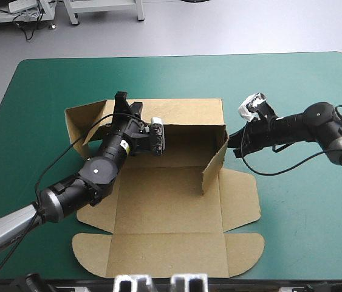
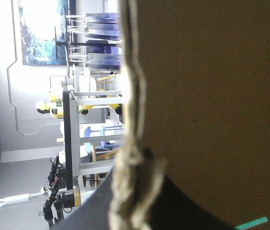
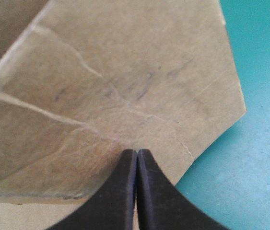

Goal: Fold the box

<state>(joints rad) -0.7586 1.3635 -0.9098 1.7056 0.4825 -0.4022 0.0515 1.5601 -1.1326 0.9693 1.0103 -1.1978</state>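
Observation:
The brown box point(image 1: 171, 213) lies as a cut sheet in the middle of the table, with its back wall point(image 1: 186, 112) and right wall point(image 1: 216, 161) raised. My left gripper point(image 1: 122, 104) is at the back wall's left end, shut on the board. In the left wrist view the board's edge point(image 2: 130, 120) runs up between the black fingers point(image 2: 197, 206), and the box point(image 2: 211, 96) fills one side. My right gripper point(image 1: 234, 146) is shut outside the right wall. Its joined tip point(image 3: 137, 153) touches the creased box point(image 3: 125, 72).
The front flaps point(image 1: 158, 255) and a right side flap point(image 1: 240, 201) lie flat on the teal-green cover point(image 1: 292, 91). A left flap point(image 1: 85, 121) stands half raised beside my left arm. Bare teal-green cover point(image 3: 259, 143) shows beside the right gripper.

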